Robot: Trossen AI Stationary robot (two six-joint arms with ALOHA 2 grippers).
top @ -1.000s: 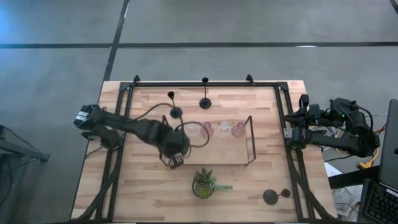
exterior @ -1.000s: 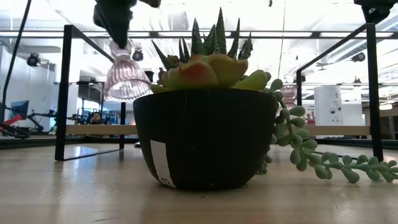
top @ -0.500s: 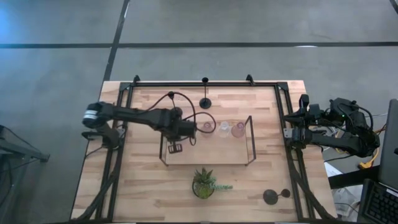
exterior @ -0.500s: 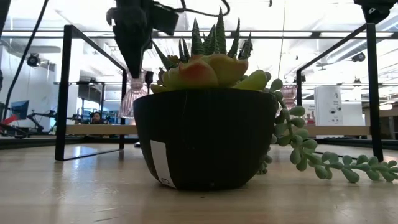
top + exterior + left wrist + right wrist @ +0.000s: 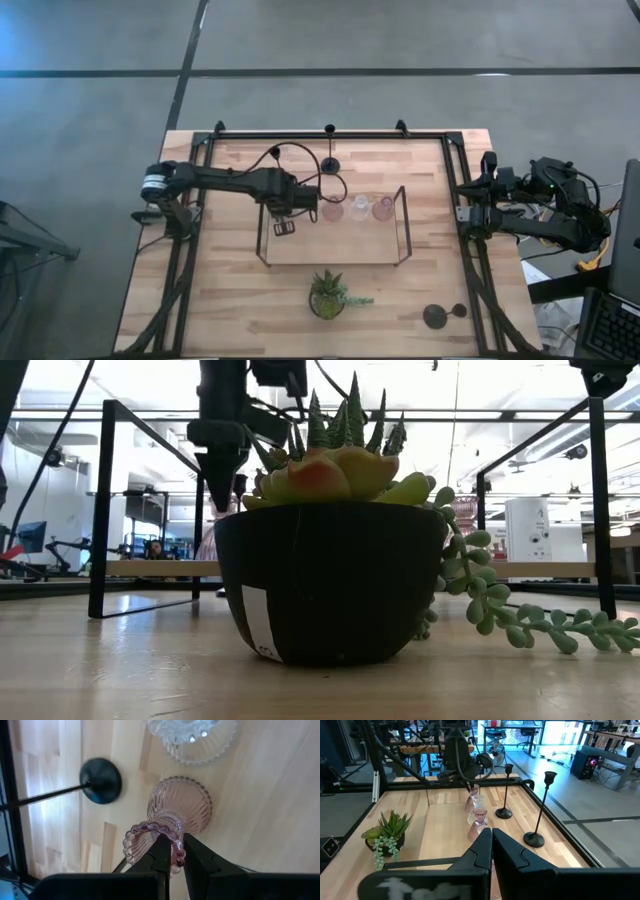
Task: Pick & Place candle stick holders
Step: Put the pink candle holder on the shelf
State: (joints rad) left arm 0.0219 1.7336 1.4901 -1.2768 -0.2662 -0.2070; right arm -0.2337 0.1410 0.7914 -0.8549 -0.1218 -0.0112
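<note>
My left gripper (image 5: 303,206) (image 5: 173,851) points down over the left end of the wooden tray (image 5: 330,245), shut on a pink ribbed glass candle stick holder (image 5: 179,806). To its right in the tray stand three more small glass holders (image 5: 357,208), the nearest one clear (image 5: 192,735). One black thin-stemmed holder (image 5: 330,165) (image 5: 101,780) stands on its round base behind the tray. Another (image 5: 435,317) is at the near right. My right gripper (image 5: 490,845) waits shut at the table's right edge (image 5: 470,200). My left gripper pinches the pink holder's beaded top rim (image 5: 176,860) between its two fingers, one inside the cup and one outside, coming from above. The holder hangs upright below the fingers, its wide ribbed foot (image 5: 192,807) low over the tray; whether it touches the wood, I cannot tell.
A green potted plant (image 5: 328,293) (image 5: 330,560) stands near the front edge and blocks much of the low view. The tray's black wire frame (image 5: 403,225) rises at both ends. A black metal frame (image 5: 320,133) runs round the table.
My left gripper has carried the pink holder from the tray's near left corner toward the far edge and a little right, sinking as it went and rolling its wrist. The holder now hangs low next to the row of glass holders.
</note>
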